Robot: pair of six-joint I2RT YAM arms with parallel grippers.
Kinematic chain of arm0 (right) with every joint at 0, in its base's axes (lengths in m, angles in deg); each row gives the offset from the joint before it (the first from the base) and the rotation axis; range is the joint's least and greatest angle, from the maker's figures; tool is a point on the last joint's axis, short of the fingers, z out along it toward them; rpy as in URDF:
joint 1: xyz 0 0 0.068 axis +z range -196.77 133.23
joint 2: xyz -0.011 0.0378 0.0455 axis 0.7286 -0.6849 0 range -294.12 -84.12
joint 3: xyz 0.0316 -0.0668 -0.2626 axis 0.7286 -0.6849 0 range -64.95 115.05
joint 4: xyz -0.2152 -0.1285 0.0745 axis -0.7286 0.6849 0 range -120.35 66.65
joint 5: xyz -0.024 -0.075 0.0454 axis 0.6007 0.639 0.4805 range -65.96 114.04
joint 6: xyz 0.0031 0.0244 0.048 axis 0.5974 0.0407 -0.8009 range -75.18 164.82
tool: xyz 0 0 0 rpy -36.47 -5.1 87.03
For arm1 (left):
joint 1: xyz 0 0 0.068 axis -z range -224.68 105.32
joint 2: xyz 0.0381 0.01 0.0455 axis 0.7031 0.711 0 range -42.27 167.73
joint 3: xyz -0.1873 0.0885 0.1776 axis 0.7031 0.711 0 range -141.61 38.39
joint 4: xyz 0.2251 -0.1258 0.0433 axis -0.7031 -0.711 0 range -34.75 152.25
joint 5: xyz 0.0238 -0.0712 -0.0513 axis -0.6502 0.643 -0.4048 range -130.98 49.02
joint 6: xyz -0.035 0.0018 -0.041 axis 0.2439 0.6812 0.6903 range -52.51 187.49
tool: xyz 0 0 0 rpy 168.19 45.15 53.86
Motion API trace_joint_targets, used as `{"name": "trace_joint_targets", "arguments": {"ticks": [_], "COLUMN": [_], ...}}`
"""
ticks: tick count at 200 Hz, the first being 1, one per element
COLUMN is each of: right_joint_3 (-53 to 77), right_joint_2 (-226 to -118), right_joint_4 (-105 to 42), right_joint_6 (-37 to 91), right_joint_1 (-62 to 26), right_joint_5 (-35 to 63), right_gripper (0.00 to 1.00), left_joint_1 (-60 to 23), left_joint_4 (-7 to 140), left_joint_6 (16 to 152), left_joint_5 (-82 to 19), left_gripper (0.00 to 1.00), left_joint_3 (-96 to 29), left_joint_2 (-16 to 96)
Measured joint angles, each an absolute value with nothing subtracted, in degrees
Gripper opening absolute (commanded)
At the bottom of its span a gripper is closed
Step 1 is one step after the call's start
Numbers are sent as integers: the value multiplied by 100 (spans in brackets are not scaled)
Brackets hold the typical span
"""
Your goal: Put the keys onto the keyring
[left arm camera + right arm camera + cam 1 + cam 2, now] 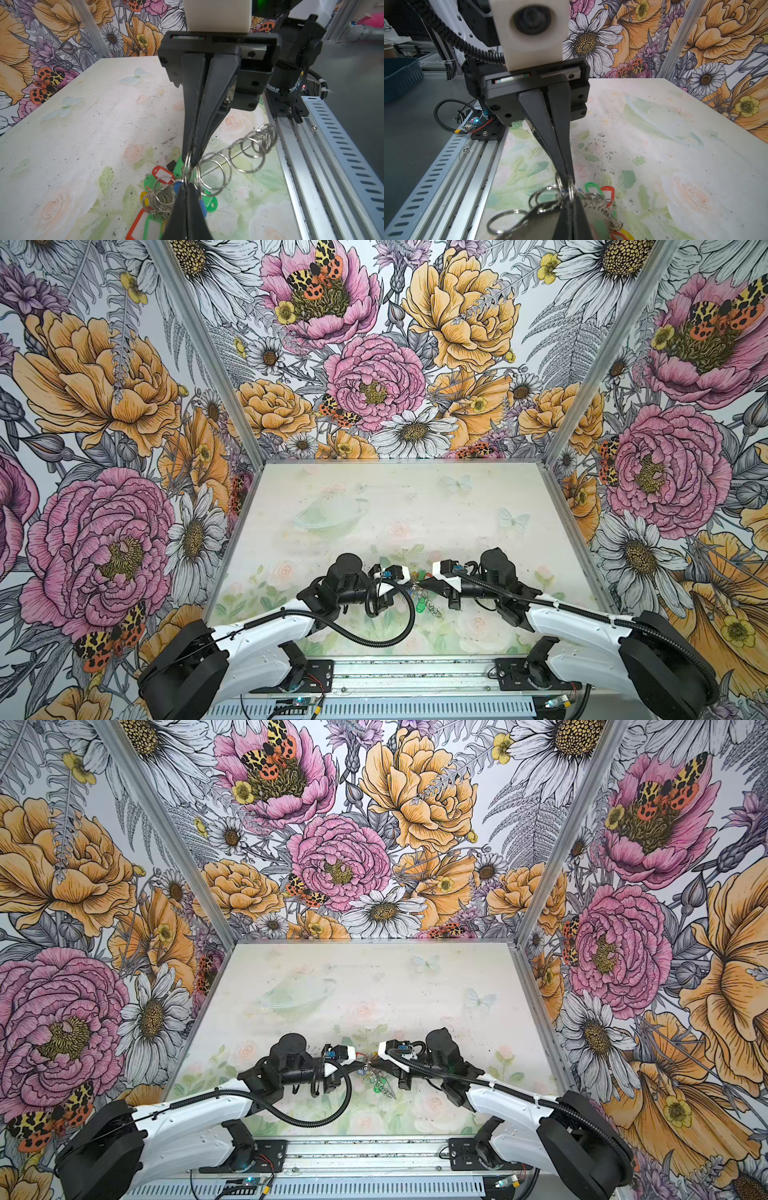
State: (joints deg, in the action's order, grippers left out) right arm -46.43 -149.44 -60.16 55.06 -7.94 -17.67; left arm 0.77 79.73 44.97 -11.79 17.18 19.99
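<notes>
The keyring (542,222), a flat grey oval band fringed with thin silver wire rings, is held just above the near middle of the scuffed, pastel flower-printed table (83,145). The left gripper (185,187), with smooth black tapered fingers, is pressed fully together, and so is the right gripper (572,197). They meet almost tip to tip at one end of the band, each nipping the knot of rings there, though which ring either pinches is lost in the tangle. From the tips the band, seen edge-on, trails towards the slotted aluminium rail (301,166). The keys (138,225), glossy oblong plastic tags in red, green, yellow and blue with white label windows, cluster under the tips. The fingers hide some, and whether any hangs from the band is unclear.
</notes>
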Motion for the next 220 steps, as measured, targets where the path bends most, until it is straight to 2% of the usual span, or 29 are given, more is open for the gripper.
{"name": "trace_joint_targets", "arguments": {"ticks": [98,156,220], "right_joint_3": [-4874,-4940,-4960], "right_joint_2": [-14939,-15110,-15145], "right_joint_4": [-6732,-7106,-7124], "right_joint_6": [5056,4962,5314], "right_joint_1": [-987,-1026,-1022], "right_joint_5": [-1761,-1938,-2322], "right_gripper": [0,0,0], "left_joint_1": [92,132,125], "left_joint_4": [8099,8016,8143], "left_joint_6": [4458,4477,4501], "left_joint_5": [-1184,-1313,-1391], "left_gripper": [0,17,22], "left_joint_3": [1688,1655,1849], "left_joint_2": [2187,2242,1761]}}
